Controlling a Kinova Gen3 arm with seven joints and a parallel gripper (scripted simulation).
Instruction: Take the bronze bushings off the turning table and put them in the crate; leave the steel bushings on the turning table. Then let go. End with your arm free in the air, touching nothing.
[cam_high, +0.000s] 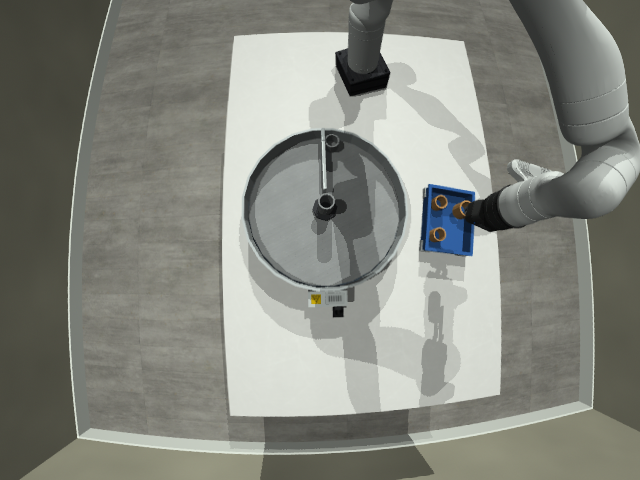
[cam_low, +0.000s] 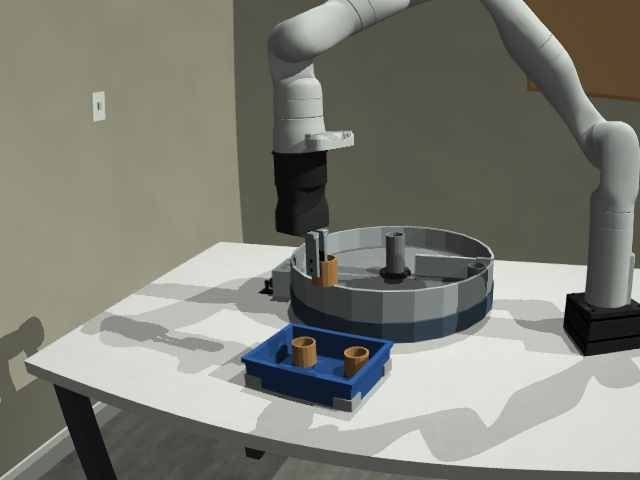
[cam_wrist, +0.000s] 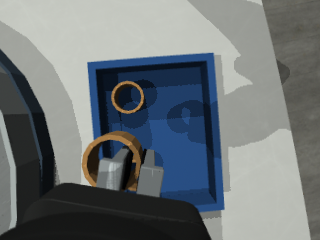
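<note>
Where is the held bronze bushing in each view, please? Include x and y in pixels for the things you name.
Top: held bronze bushing (cam_high: 456, 210) (cam_low: 329, 272) (cam_wrist: 120, 136) right of centre, over the crate (cam_high: 455, 232) (cam_low: 299, 384) (cam_wrist: 187, 160).
Exterior: centre, above the crate.
Wrist: lower left, overlapping the crate's left rim.
Shared landmark: the blue crate.

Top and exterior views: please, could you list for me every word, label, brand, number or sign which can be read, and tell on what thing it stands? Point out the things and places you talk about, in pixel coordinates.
No word, brand or number can be read.
Yellow warning sign (cam_high: 315, 299): on the small unit at the turning table's (cam_high: 252, 227) (cam_low: 434, 305) outer side; its symbol is too small to make out.
Pale label (cam_high: 336, 297) beside it: dark bars like a barcode, no readable characters.
</note>
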